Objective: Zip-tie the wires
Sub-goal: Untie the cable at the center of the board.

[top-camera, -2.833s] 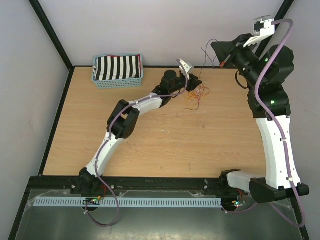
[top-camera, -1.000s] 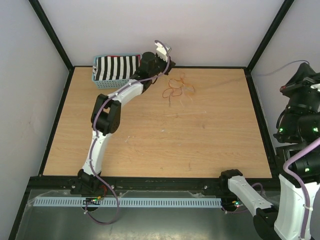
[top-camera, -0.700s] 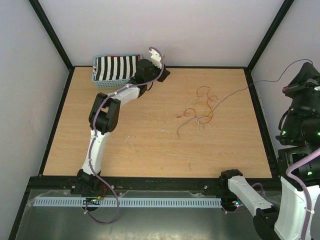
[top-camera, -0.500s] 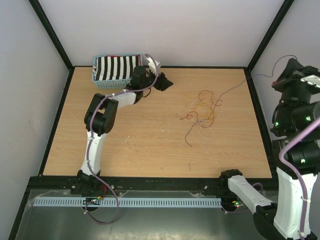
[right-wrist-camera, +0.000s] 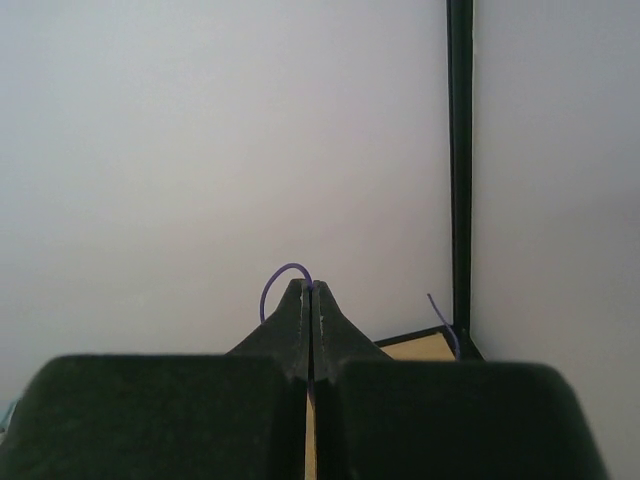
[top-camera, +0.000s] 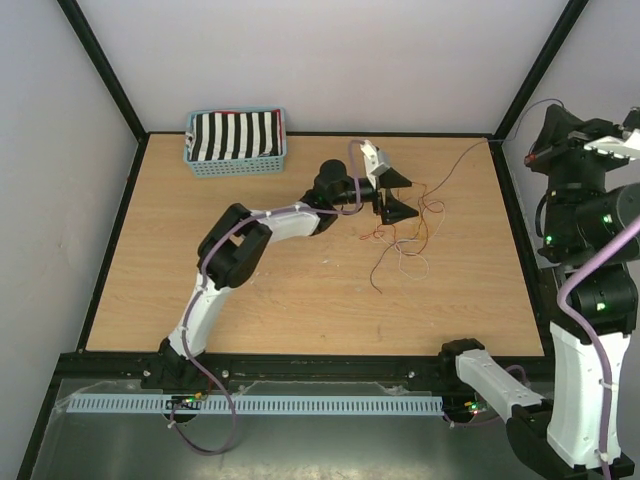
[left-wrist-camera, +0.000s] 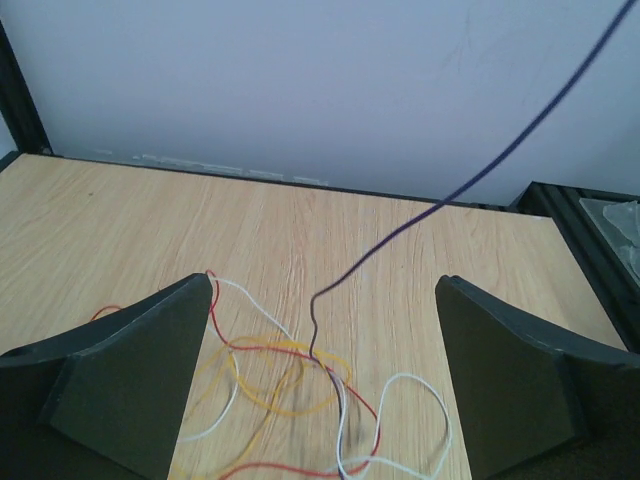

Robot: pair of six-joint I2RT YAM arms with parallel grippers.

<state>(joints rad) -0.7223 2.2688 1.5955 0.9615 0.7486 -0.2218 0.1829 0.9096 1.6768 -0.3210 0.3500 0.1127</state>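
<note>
The wires (top-camera: 405, 243) lie in a loose tangle of orange, red, white and dark strands on the wooden table (top-camera: 300, 290), right of centre. My left gripper (top-camera: 399, 194) hangs at the tangle's back-left side, jaws wide open and holding nothing. In the left wrist view the wires (left-wrist-camera: 290, 385) lie on the wood between my two fingers (left-wrist-camera: 125, 385). One dark purple strand (left-wrist-camera: 450, 195) rises from the tangle toward the upper right. My right gripper (right-wrist-camera: 310, 292), raised beyond the table's right edge, is shut on that thin purple strand (right-wrist-camera: 270, 285), which loops out at its tips.
A blue basket (top-camera: 236, 165) with a black-and-white striped cloth stands at the back left of the table. A black frame rail (top-camera: 520, 230) runs along the table's right edge, next to the raised right arm (top-camera: 590, 210).
My left gripper has opened wide and swung from beside the basket to the wires at centre. The tangle dropped onto the table and slid right. The right arm kept hold of the dark strand.
</note>
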